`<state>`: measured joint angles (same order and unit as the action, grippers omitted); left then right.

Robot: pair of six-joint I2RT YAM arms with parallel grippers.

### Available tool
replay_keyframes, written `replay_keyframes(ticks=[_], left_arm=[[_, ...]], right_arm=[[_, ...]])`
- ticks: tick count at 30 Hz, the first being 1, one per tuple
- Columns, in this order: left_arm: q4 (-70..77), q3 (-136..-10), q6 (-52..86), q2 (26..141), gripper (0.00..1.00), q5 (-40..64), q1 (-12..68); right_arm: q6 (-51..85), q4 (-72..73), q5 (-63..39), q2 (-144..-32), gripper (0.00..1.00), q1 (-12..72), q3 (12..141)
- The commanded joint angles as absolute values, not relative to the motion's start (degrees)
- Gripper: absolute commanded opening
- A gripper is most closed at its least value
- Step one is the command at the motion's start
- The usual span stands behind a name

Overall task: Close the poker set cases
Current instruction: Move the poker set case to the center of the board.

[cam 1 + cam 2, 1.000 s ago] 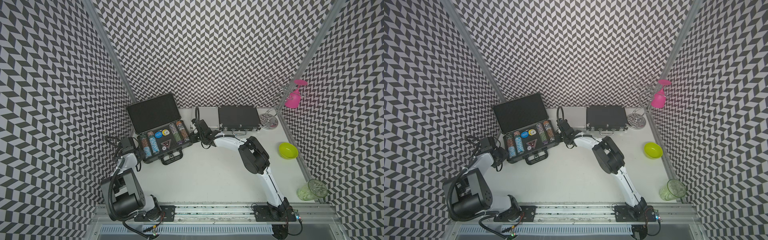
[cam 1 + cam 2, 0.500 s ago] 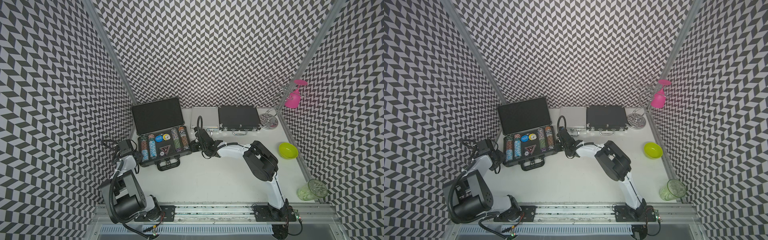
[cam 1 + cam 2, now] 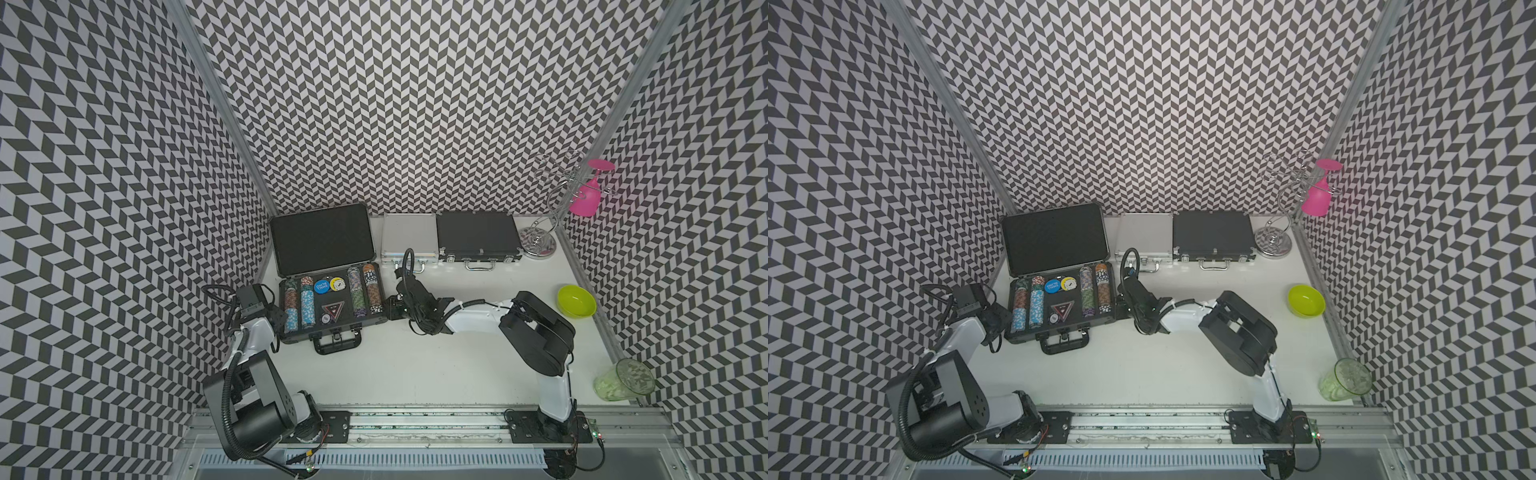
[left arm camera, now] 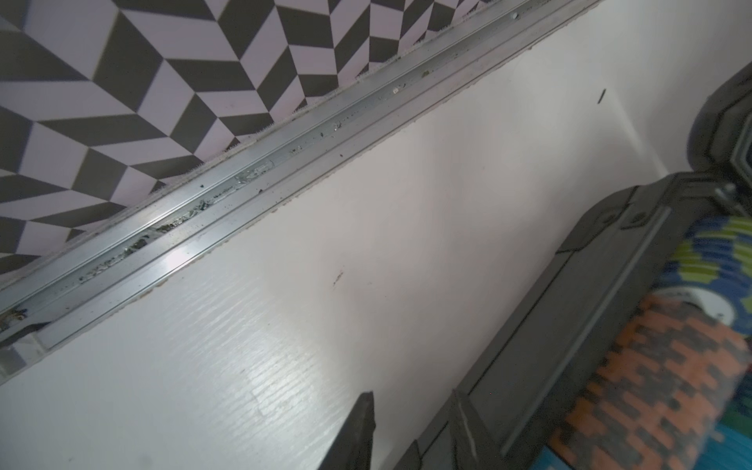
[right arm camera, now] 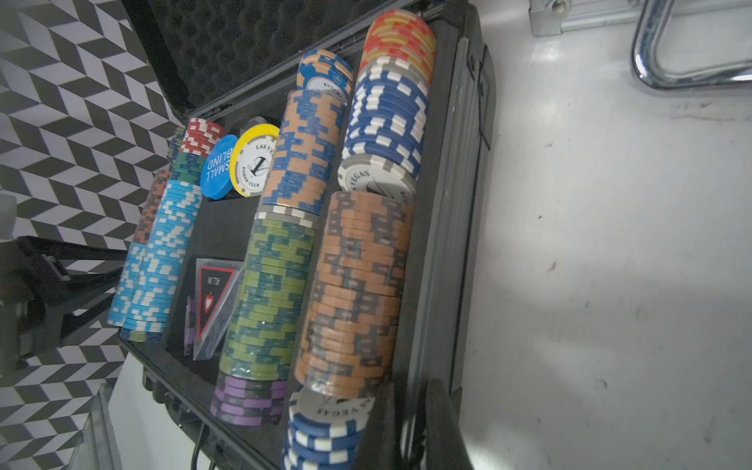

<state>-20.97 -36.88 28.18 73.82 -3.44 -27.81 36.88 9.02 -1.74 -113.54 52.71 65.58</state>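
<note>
Three cases sit on the white table (image 3: pixel 436 365): the large black case (image 3: pixel 322 239) lies open at the left, chips (image 3: pixel 356 291) in rows, while the silver case (image 3: pixel 408 237) and medium black case (image 3: pixel 478 235) lie closed side by side at the far edge. The right gripper (image 3: pixel 390 309) pinches the open case's right wall, jaws nearly together. The left gripper (image 3: pixel 277 318) is beside its left wall; its jaws are partly open.

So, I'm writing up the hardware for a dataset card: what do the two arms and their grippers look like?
The left arm and right arm both have white links between bulky black joint housings, and are mounted on a silver rail. Black cables loop alongside each. The left gripper and right gripper are black, with dark fingers.
</note>
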Motion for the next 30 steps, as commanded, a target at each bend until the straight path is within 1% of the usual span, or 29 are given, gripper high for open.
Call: replay_keyframes(ticks=[1, 5, 12, 20, 25, 30], left_arm=[[-23.60, -34.89, 29.02, 73.22, 0.34, 2.40, -26.89], [-24.04, -34.89, 29.10, 73.05, 0.34, 2.89, -26.81], [-24.17, -34.81, 29.26, 72.81, 0.34, 3.58, -26.11], [-23.62, -34.59, 29.36, 74.09, 0.32, 3.96, -22.38], [-24.17, -34.24, 30.62, 72.86, 0.32, 4.48, -20.56], [-23.38, -33.00, 32.31, 72.51, 0.31, 5.17, -16.96]], right_arm=[[35.72, -3.74, -15.26, -114.77, 0.02, 57.05, 59.04], [36.39, -2.93, -15.29, -113.46, 0.02, 57.43, 56.74], [37.34, -3.95, -14.68, -112.99, 0.02, 58.96, 56.30], [38.61, -3.42, -14.69, -111.53, 0.01, 59.29, 52.74], [38.75, -4.16, -14.65, -109.26, 0.01, 59.24, 50.80], [39.04, -5.00, -13.57, -106.78, 0.01, 59.26, 48.25]])
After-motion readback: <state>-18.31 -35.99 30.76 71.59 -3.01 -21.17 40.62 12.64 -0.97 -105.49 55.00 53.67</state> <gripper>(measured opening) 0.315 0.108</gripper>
